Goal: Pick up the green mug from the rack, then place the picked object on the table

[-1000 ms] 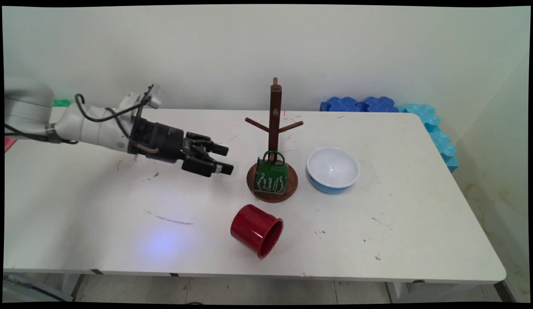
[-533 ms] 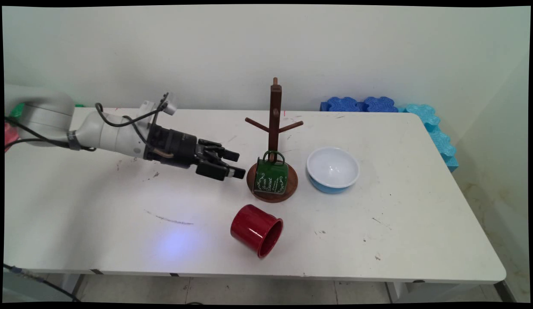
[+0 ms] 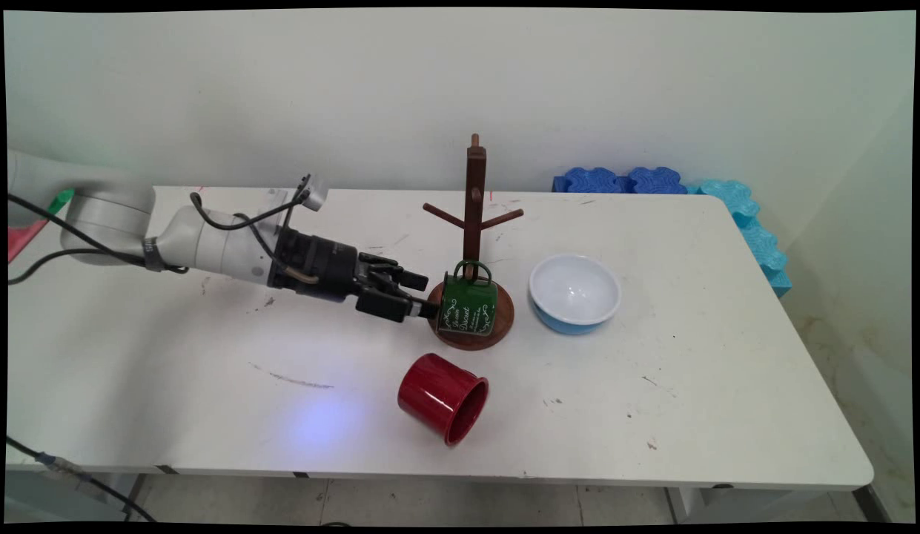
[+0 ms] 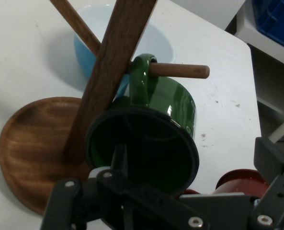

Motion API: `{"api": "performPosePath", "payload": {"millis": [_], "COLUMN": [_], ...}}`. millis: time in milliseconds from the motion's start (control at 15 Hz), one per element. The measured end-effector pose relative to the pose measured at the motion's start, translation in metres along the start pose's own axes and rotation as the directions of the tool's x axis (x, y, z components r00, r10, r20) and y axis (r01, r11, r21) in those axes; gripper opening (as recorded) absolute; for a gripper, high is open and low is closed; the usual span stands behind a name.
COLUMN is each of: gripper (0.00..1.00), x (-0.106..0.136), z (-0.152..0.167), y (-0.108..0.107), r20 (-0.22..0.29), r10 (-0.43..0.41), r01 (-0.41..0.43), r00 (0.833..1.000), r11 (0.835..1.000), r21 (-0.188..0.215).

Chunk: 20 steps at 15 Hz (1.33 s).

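My gripper is reaching in low from the left with its two fingers spread apart, holding nothing. In the main view the nearer fingertip is meeting the left rim of the green mug; whether it is truly touching there, I cannot tell. In the hand view one finger is standing wide at the right, and the mug's dark open mouth is facing straight at me.

The mug is hanging by its handle from a low peg of the wooden mug tree, tilted, over the tree's round base. A blue bowl is sitting just right of the base, and a red cup is lying on its side on the white table nearer the front edge.
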Motion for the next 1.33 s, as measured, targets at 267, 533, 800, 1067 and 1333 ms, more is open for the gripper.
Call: {"api": "performPosePath", "payload": {"millis": [267,533,800,1067,1333], "gripper": [1.0,1.0,0.0,0.0,0.0], "x": [-0.002,-0.002,-0.002,-0.002,-0.001], "z": [0.009,0.016,0.021,0.024,0.026], "y": [-0.002,-0.003,-0.006,-0.008,-0.009], "r20": [-0.006,-0.013,-0.019,-0.02,-0.021], "r10": [-0.005,-0.006,-0.005,-0.002,0.004], "r01": [0.005,0.006,0.005,0.002,-0.004], "r00": [1.0,1.0,1.0,1.0,1.0], "r11": [1.0,1.0,1.0,1.0,1.0], "r21": [-0.004,-0.005,-0.003,-0.001,0.001]}}
